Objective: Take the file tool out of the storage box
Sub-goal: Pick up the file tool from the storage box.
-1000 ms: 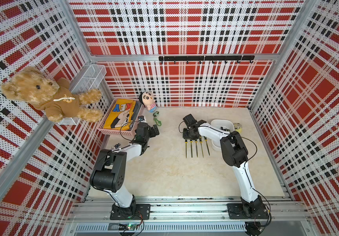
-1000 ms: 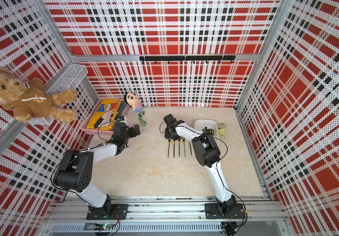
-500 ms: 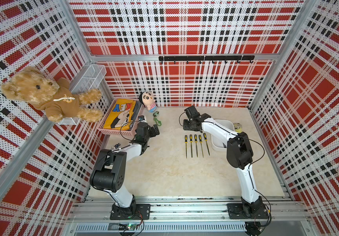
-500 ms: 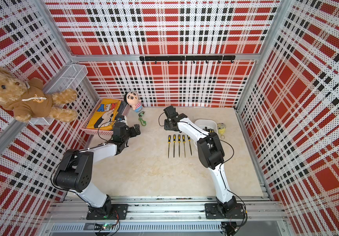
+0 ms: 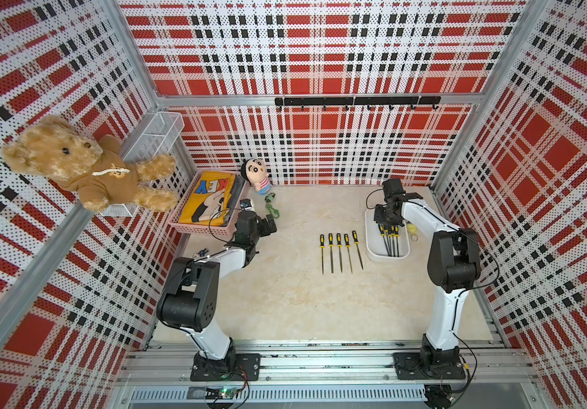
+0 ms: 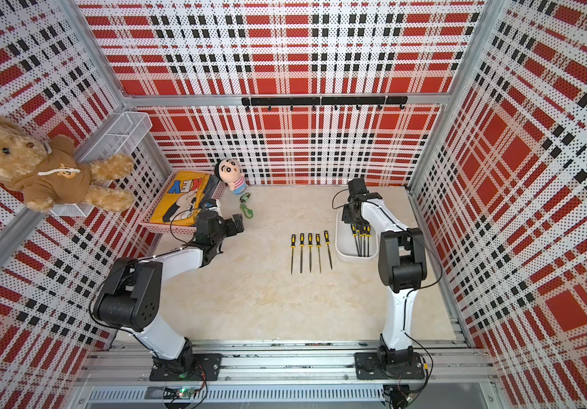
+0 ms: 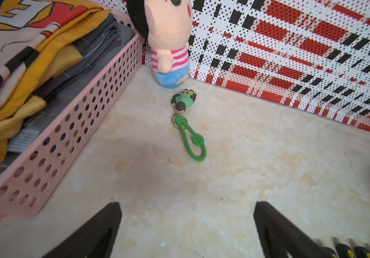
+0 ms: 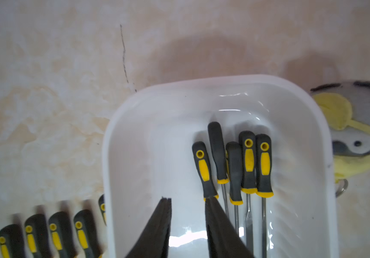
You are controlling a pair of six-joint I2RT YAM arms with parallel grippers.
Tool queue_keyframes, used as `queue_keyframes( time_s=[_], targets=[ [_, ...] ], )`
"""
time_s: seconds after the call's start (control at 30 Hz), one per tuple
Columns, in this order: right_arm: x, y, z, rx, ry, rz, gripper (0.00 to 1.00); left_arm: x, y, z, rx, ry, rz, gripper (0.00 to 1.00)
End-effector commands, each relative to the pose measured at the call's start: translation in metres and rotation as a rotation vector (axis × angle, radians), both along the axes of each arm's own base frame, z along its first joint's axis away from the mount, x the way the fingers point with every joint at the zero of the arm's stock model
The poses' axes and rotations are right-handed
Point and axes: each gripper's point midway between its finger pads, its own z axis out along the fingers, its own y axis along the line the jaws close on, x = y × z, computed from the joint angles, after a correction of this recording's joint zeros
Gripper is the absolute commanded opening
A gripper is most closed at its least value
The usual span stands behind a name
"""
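The storage box (image 5: 369, 236) (image 6: 338, 240) is a shallow white tub at the right of the table. Several file tools (image 5: 390, 244) (image 8: 204, 169) with black-and-yellow handles lie side by side in it. Several more files (image 5: 340, 251) (image 6: 309, 251) lie in a row on the table left of the box. My right gripper (image 8: 188, 200) (image 5: 386, 219) hangs over the box's far end, partly open with nothing between its fingers; one fingertip is beside the nearest file's handle. My left gripper (image 7: 187, 204) (image 5: 267, 226) stands wide open and empty by the pink basket.
A pink perforated basket (image 5: 214, 232) with folded cloth sits at the back left, with a small doll (image 5: 255, 175) and a green keychain (image 7: 188, 129) next to it. A yellow plush charm (image 8: 347, 134) lies right of the box. A teddy bear (image 5: 83, 166) hangs on the left wall.
My right gripper has left the row of files on the table, swung right to above the storage box, and narrowed slightly. The left arm has not moved.
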Motion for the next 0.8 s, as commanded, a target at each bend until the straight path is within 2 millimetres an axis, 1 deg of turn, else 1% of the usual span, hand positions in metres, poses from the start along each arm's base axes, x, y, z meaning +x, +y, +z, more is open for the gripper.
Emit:
queue_keyframes(
  time_s=[0.0,0.17,0.3,0.47,0.67,0.77],
  targets=[
    [-0.006,0.003,-0.028,-0.024,0.073,0.055,0.34,0.006,-0.004,0.011,-0.001,-0.032,-0.011,0.99],
    [0.0,-0.002,-0.044,-0.028,0.087,0.034,0.34,0.005,-0.001,0.01,0.012,-0.027,-0.008,0.99],
    [0.001,-0.01,-0.051,-0.063,0.1,0.023,0.34,0.003,0.001,0.008,0.002,-0.019,-0.003,0.99],
    [0.002,-0.014,-0.048,-0.086,0.087,0.029,0.34,0.0,0.003,0.004,0.006,-0.011,0.0,0.99],
    [0.004,-0.016,-0.041,-0.098,0.069,0.031,0.34,0.002,0.005,0.005,-0.011,-0.015,0.002,0.99],
    [0.003,-0.019,-0.048,-0.107,0.088,0.034,0.35,0.003,0.004,0.002,-0.011,-0.011,0.001,0.99]
  ],
)
